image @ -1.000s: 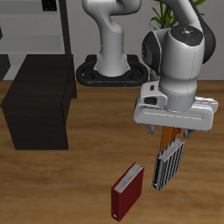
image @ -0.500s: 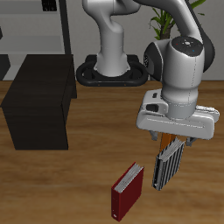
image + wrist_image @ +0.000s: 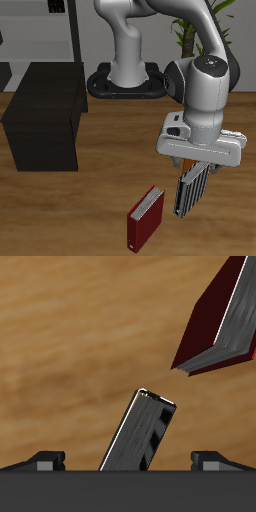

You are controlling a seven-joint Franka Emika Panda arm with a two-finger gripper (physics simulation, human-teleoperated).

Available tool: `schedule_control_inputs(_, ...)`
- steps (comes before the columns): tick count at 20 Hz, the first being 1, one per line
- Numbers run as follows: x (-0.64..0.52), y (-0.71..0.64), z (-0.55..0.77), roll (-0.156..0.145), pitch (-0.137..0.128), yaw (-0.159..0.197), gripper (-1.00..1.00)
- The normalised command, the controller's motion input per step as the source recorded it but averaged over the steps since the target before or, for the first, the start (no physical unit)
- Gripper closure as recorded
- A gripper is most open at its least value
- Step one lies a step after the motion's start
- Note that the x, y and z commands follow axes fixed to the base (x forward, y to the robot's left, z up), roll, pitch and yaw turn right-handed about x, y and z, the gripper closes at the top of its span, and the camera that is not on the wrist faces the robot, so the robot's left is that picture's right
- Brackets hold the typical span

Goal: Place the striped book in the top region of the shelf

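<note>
Striped book [image 3: 190, 190] stood upright on the wooden table [image 3: 70, 215] near its front edge, directly under the gripper [image 3: 196, 167]. Shelf [image 3: 45, 115]: large matte black box, well apart, farther back. Dark red book [image 3: 144, 220]: thin, pale page edges, standing just beside the striped one. Striped cover narrow black and white. Gripper fingers [image 3: 45, 461] spread wide, holding nothing.

Striped book [image 3: 190, 188] beside dark red book [image 3: 145, 218] — shelf [image 3: 45, 115] well apart.
</note>
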Motion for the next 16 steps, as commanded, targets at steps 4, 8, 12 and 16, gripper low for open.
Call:
schedule_control_inputs(4, 0.03, -0.01, -0.38, -0.001, 0.033, -0.014, -1.0)
schedule_control_inputs(8, 0.09, -0.09, -0.31, -0.017, 0.058, -0.015, 1.0)
schedule_control_inputs(12, 0.0, -0.09, -0.02, -0.001, -0.007, 0.013, 1.0)
schedule_control_inputs(16, -0.1, -0.1, 0.25, 0.001, -0.036, 0.015, 1.0)
